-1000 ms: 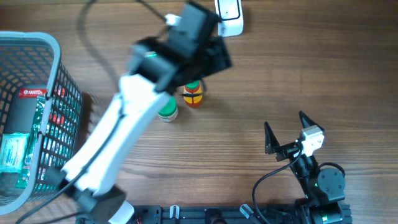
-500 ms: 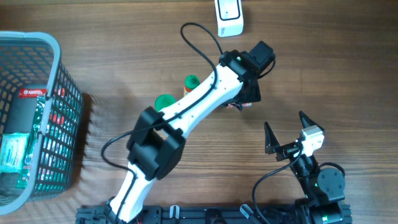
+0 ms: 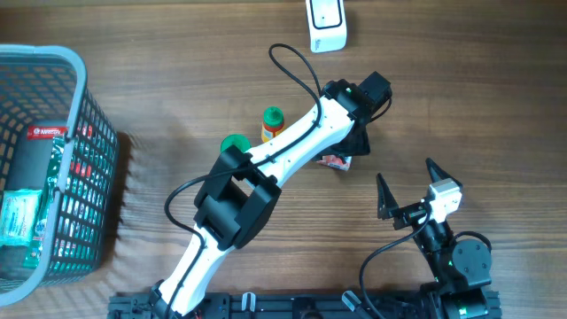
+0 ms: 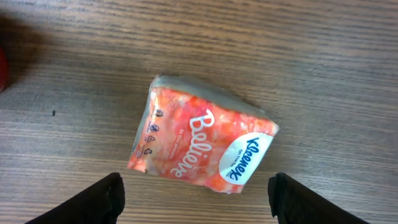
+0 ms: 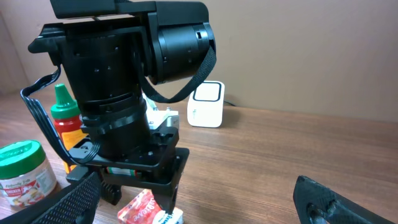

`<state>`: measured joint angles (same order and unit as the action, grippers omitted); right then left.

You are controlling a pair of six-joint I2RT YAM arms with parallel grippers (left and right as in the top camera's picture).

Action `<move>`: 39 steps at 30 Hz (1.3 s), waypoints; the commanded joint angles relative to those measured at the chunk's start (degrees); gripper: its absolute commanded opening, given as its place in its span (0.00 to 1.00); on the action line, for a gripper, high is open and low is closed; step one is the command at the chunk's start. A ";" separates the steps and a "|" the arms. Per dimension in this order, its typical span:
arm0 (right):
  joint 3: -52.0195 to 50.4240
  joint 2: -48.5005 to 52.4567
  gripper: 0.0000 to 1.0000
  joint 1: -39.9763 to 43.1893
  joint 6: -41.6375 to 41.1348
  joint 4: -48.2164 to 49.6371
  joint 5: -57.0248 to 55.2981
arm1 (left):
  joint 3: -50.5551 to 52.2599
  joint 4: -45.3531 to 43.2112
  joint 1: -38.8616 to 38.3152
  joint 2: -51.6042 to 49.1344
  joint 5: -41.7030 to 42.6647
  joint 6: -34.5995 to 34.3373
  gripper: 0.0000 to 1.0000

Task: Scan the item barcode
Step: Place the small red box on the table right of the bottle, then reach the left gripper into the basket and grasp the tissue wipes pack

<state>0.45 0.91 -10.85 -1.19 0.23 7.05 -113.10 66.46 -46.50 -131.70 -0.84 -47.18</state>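
Wooden table point(image 3: 469, 106): left arm point(image 3: 297, 149) overhangs tissue pack point(image 4: 202, 146); bottle point(image 3: 272, 125), jar point(image 3: 235, 145), scanner point(image 3: 326, 25) nearby.

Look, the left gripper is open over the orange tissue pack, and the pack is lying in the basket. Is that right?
Not quite. The tissue pack lies on the wooden table, not in the basket. The left wrist view shows this. The left gripper is indeed open over it.

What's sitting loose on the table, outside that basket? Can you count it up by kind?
Kleenex tissue pack: 1
green-capped sauce bottle: 1
green-lidded jar: 1
white scanner: 1
Total: 4
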 commanded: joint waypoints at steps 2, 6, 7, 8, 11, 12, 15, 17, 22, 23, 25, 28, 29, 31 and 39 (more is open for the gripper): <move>-0.13 -0.11 1.00 -0.22 0.09 0.15 0.42 | -3.08 2.78 0.59 2.71 -0.74 1.25 0.77; -0.13 -0.11 1.00 -0.22 0.09 0.13 0.42 | -10.71 7.80 1.90 7.10 -0.79 2.51 0.77; -0.13 -0.11 1.00 -0.22 0.09 0.15 0.42 | -14.01 9.18 2.67 9.49 -1.01 4.87 0.77; -0.13 -0.11 1.00 -0.22 0.09 0.15 0.42 | -15.02 9.68 2.97 10.49 -1.44 5.03 0.77; -0.13 -0.11 0.99 -0.22 0.07 0.15 0.42 | -17.73 11.61 4.81 16.37 -6.71 5.03 0.79; -0.13 -0.11 1.00 -0.22 0.11 0.15 0.42 | -17.79 11.91 5.42 18.23 -8.26 5.03 0.79; -0.13 -0.11 1.00 -0.22 0.11 0.15 0.42 | -17.79 14.27 8.37 25.73 -14.91 5.01 0.79; -0.11 -0.11 1.00 -0.22 0.09 0.15 0.42 | -17.79 15.72 11.13 30.64 -19.67 5.01 0.80; -0.11 -0.11 1.00 -0.22 0.09 0.15 0.42 | -17.79 19.21 20.00 39.06 -28.28 5.01 0.85; -0.13 -0.11 1.00 -0.22 0.09 0.15 0.42 | -17.79 20.11 22.64 40.28 -29.09 4.98 0.85; -0.13 -0.11 1.00 -0.22 0.09 0.15 0.42 | -17.79 22.14 29.40 42.32 -29.49 4.74 0.86; -0.11 -0.11 1.00 -0.22 0.09 0.15 0.42 | -17.79 25.64 40.94 43.87 -29.44 1.31 0.88; -0.13 -0.11 0.99 -0.22 0.09 0.15 0.42 | -17.79 27.10 45.22 43.98 -29.33 -1.03 0.89; -0.13 -0.11 1.00 -0.22 0.11 0.13 0.42 | -17.42 30.05 55.91 43.93 -26.51 -5.14 0.91; -0.13 -0.11 1.00 -0.22 0.11 0.15 0.42 | -8.63 29.64 82.05 43.56 -16.81 -6.05 0.95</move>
<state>0.45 0.91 -10.85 -1.19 0.23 7.05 -126.08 96.31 29.04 -88.16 -21.82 -51.42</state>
